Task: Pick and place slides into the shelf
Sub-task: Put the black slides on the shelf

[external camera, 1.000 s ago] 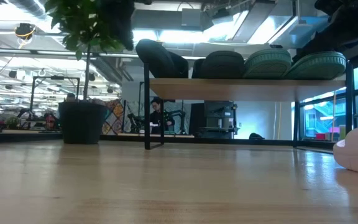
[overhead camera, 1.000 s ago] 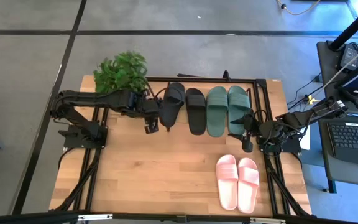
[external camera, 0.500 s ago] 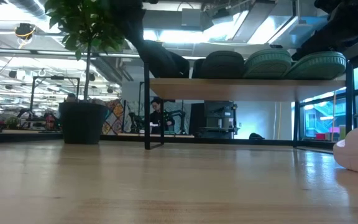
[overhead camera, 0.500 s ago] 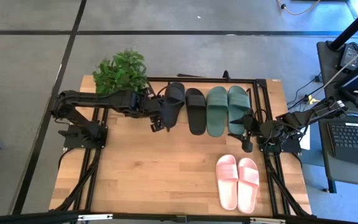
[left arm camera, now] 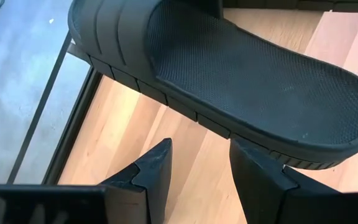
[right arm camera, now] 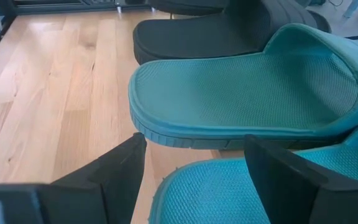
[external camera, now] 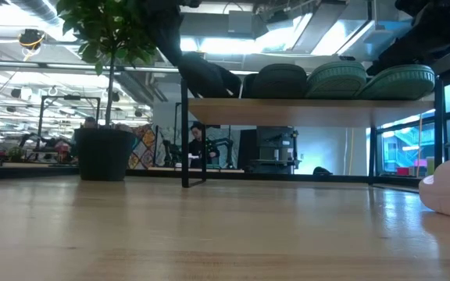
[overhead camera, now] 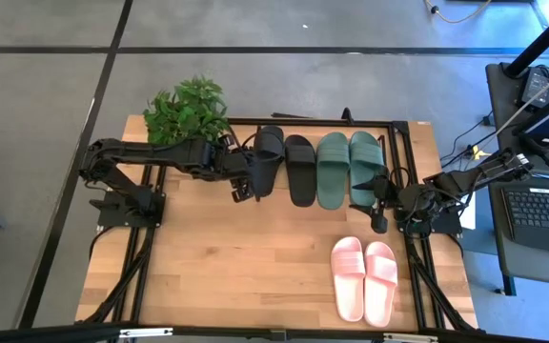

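Note:
On the shelf [external camera: 311,113] lie four slides: a black one [overhead camera: 265,157] askew at the left end, a second black one [overhead camera: 299,169], and two dark green ones [overhead camera: 333,170] [overhead camera: 365,167]. The pale pink pair [overhead camera: 365,278] lies on the tabletop near the front right. My left gripper [overhead camera: 242,187] is open beside the heel end of the askew black slide [left arm camera: 241,74]. My right gripper [overhead camera: 379,217] is open and empty in front of the green slides [right arm camera: 247,93]. My left gripper is open, with one finger [left arm camera: 257,171] close under the sole's side edge [left arm camera: 291,155] of the askew black slide, near its heel end. It comes slanting from the table's left and near side. I cannot tell whether the finger touches the slide.
A potted plant [overhead camera: 187,110] stands at the table's far left corner, just left of the shelf. Black metal frames run along both table sides. Bare wood lies between the shelf and the pink pair.
My left gripper has gone toward the table's right and a little toward the far edge, up to the heel end of the askew black slide.

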